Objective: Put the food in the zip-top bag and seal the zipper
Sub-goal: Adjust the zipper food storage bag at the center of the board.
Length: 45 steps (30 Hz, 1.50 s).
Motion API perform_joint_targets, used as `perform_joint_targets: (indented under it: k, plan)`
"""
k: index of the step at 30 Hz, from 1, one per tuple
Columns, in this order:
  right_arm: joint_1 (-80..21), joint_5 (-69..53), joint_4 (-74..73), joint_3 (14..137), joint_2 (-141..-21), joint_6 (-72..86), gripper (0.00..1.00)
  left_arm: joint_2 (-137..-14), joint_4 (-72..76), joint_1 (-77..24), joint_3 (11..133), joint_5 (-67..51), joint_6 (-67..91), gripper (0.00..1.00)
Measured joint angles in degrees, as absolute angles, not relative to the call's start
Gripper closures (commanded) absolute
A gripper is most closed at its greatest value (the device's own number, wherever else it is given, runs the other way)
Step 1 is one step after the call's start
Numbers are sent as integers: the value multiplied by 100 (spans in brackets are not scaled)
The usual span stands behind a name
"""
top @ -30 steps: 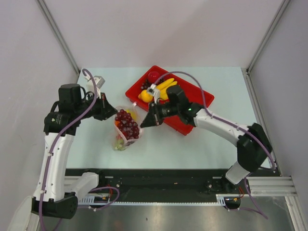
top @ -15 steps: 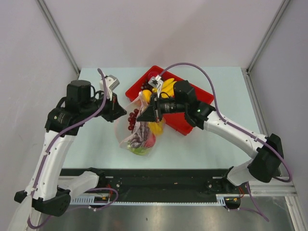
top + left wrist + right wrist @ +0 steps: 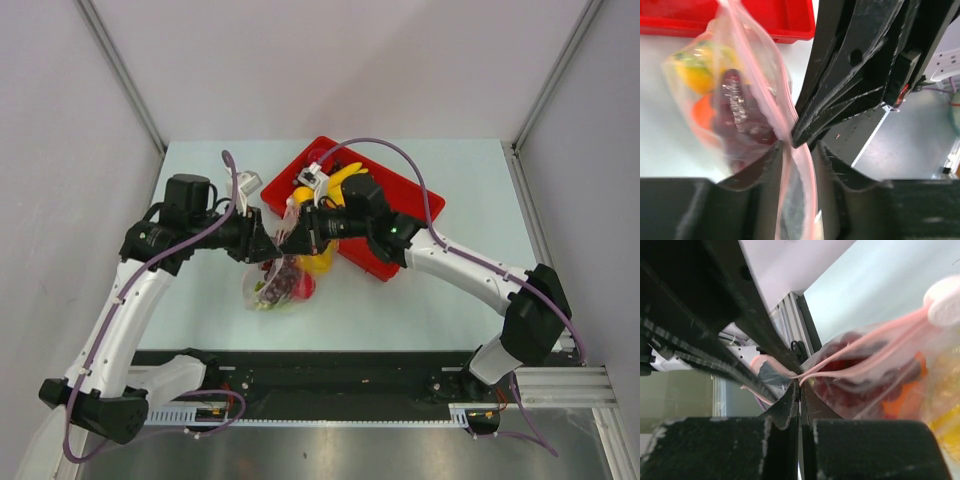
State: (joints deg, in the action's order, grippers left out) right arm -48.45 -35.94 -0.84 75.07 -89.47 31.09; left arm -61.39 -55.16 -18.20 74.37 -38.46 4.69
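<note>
Left wrist view: zipper pinched by the right gripper only, basically.
The pink zipper (image 3: 771, 102) sits right between the opening left gripper (image 3: 792, 147) tips, and the same strip is nipped tight by the right gripper (image 3: 292, 243) just beside it. The zip-top bag (image 3: 278, 287) is held up below them, food (image 3: 737, 112) seen inside, red tray (image 3: 420, 200) just behind.

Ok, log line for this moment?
left claw: opening around pink zipper strip | right claw: shut on same strip | clear crinkly plastic bag: dark purple grapes inside | yellow bananas: in red rectangular tray
</note>
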Motion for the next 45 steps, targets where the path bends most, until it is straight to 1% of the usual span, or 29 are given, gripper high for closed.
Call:
perform_joint_targets:
  k: [1,2,5,10,11,13,14,15,16,18,19,21,23,24,26,27,28,30,31,32,33,35,36,38,39,41,45]
  plan:
    - [-4834,-3566,-27,7505,-8947,3157,100,-6123,-5481,-1820,7393,-3857,513,54]
    - [-4825,-3544,5,7507,-8947,3181,100,-6110,-5470,-1820,7369,-3850,504,48]
    - [-4788,-3489,158,7505,-8947,3304,100,-6055,-5411,-1822,7275,-3787,515,46]
    - [-4768,-3474,342,7505,-8954,3448,100,-6034,-5299,-1865,7203,-3555,497,47]
    - [-4766,-3470,368,7505,-8960,3459,100,-6034,-5277,-1887,7188,-3457,493,51]
    - [-4764,-3470,419,7507,-8980,3500,100,-6036,-5240,-1966,7168,-3242,484,55]
    - [-4766,-3465,449,7505,-8993,3507,100,-6036,-5221,-2027,7166,-3118,464,62]
    - [-4764,-3452,478,7505,-9011,3520,100,-6036,-5194,-2108,7166,-2989,443,67]
    - [-4764,-3430,495,7507,-9024,3533,100,-6036,-5170,-2187,7166,-2869,414,75]
    - [-4764,-3374,506,7505,-9050,3544,100,-6036,-5148,-2290,7166,-2663,355,83]
    - [-4762,-3343,506,7505,-9056,3548,100,-6038,-5144,-2331,7166,-2585,307,90]
    - [-4757,-3304,506,7505,-9070,3546,100,-6040,-5133,-2375,7166,-2460,242,100]
    - [-4744,-3280,513,7505,-9085,3555,91,-6053,-5144,-2388,7168,-2405,158,100]
    - [-4733,-3288,515,7505,-9091,3557,78,-6066,-5146,-2388,7168,-2383,99,100]
    - [-4689,-3350,517,7507,-9107,3594,67,-6088,-5196,-2388,7183,-2259,-62,100]
    - [-4646,-3470,569,7505,-9109,3588,58,-6088,-5266,-2386,7183,-2126,-185,100]
    - [-4571,-3514,596,7505,-9107,3618,52,-6086,-5328,-2381,7183,-2049,-296,100]
    - [-4368,-3769,742,7507,-9096,3645,47,-6066,-5448,-2373,7183,-1874,-565,100]
    - [-4241,-3879,799,7507,-9083,3645,43,-6040,-5483,-2370,7183,-1813,-696,100]
    - [-4093,-4007,856,7507,-9063,3627,36,-5996,-5509,-2370,7183,-1780,-823,100]
    - [-3953,-4125,893,7507,-9030,3583,24,-5955,-5535,-2370,7185,-1769,-941,100]
    - [-3701,-4298,878,7507,-8923,3385,17,-5811,-5631,-2366,7214,-1839,-1225,100]
    - [-3588,-4362,856,7507,-8860,3177,11,-5741,-5675,-2366,7240,-1890,-1354,100]
    - [-3452,-4460,757,7509,-8735,2797,9,-5623,-5739,-2366,7352,-2038,-1581,100]
    - [-3400,-4545,705,7509,-8661,2534,4,-5581,-5782,-2366,7446,-2141,-1715,100]
    - [-3354,-4668,644,7516,-8586,2185,0,-5537,-5793,-2366,7601,-2340,-1940,100]
    - [-3284,-4954,471,7518,-8565,1533,1,-5516,-5955,-2366,7933,-2869,-2668,100]
